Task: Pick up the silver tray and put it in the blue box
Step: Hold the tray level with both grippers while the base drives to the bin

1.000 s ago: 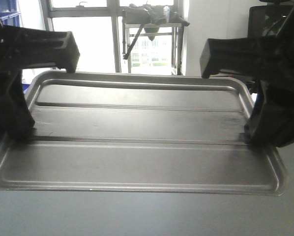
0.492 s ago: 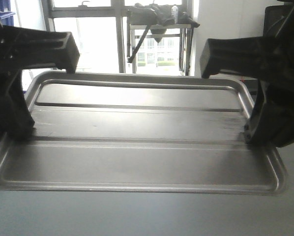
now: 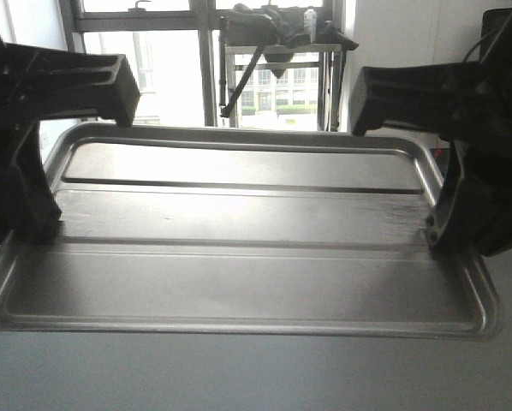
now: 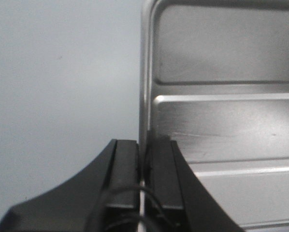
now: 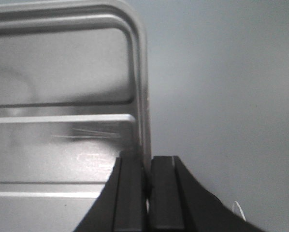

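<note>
window (image 3: 170,77) shifted, one silver tray (image 3: 239,282), two end effectors (image 4: 143,147) (image 5: 148,163) clamped

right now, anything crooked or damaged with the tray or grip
Nothing stands out. The silver tray looks level, end rims pinched by the left gripper and right gripper, jaws shut; only faint scuffs near its right end.

Shiny silver tray (image 3: 239,274), two long ridges, rim pinched at both short ends.
</note>
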